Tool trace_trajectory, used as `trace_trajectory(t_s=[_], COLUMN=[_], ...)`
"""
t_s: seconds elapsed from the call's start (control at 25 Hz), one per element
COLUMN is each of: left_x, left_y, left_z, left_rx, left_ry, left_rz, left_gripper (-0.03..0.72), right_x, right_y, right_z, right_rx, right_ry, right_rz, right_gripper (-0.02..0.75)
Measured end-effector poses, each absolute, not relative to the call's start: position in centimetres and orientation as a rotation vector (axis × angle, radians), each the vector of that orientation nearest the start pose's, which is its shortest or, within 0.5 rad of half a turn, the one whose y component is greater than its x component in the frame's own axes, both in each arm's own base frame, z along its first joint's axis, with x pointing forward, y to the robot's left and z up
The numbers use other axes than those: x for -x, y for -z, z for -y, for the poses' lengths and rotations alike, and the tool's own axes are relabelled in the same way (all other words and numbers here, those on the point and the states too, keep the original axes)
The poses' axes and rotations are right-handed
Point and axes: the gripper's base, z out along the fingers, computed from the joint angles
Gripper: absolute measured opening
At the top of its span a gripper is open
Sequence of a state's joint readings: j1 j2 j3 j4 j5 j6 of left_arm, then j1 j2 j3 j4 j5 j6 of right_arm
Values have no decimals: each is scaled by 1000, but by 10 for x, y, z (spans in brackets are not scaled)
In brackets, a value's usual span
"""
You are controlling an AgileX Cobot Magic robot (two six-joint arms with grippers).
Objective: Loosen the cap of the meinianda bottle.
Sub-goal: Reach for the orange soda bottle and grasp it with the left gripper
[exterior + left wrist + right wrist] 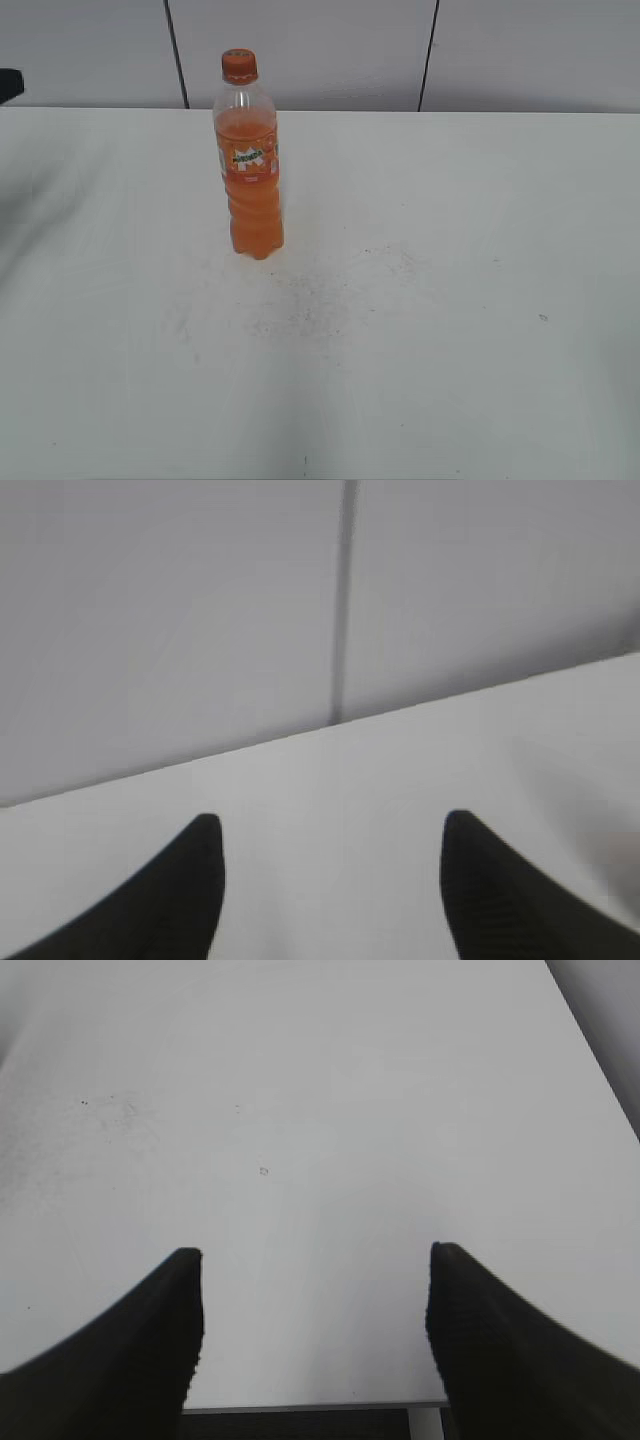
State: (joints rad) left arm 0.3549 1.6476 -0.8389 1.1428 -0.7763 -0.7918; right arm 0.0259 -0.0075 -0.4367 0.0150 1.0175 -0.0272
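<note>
Two pincers are showing in your wrist views, and both are standing apart with nothing between the fingers. Your left pincer [330,825] is hovering over the white counter [400,770], and its two dark fingers [180,900] are pointing toward the grey wall panels [170,610] behind the counter's far edge. A dark vertical seam [345,600] is running down between two of these panels. Your right pincer [315,1255] is also spread wide, and it is looking along the counter from just past the near edge; its fingers [500,1350] are framing only bare white surface with some small dark specks [264,1171] on it. No part of the bottle is appearing in either wrist view.

In the exterior view you are seeing the meinianda bottle [250,170] standing upright on the counter, in the left half and toward the far edge, close to the wall. It is holding orange liquid up to the shoulder, and the clear neck above is looking empty. The orange label is wrapping the upper body. The cap [239,66] is sitting on top of the neck, and nothing is touching it. A patch of faint dark scuffs [310,295] is lying on the counter just in front of the bottle, toward you and a little to the right. At the left border of this view a small dark shape [10,85] is sticking in; you cannot tell from here what it is. Both pincers are well apart from the bottle.
</note>
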Motion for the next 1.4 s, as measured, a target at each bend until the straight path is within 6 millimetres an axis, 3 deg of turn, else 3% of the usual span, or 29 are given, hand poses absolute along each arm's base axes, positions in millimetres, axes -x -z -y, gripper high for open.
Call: trace_trajectory(t_s=[0.12,0.28,0.44,0.68,0.96,1.4], left_x=[-348,-368,-382,-400,-420,-420], left_y=[-210,-190,-166,-129,-115,-107], left_z=[-64,-62,-39,6,51,109], left_rx=[-479,-753,-916,-1058,-1176,-1295], left_ry=[483,643,745,846,912,987], left_rz=[-1809,-1789,-1773,-1729,-1649,-1578], left_gripper=[426,426,432,515,548,551], right_x=[-3,-3,-3,-3,-3,-3], right_y=[-263,-263,-263,-263,-263,-263], right_z=[-1,-1,-1,-1,-1,-1], right_rx=[54,54,54,54,54,54], right_ry=[-17,-17,-17,-17,-17,-17], right_rz=[-2055,-2055,-2055,-2055,-2055,-2055], right_gripper=[522,522,522,522,522,522])
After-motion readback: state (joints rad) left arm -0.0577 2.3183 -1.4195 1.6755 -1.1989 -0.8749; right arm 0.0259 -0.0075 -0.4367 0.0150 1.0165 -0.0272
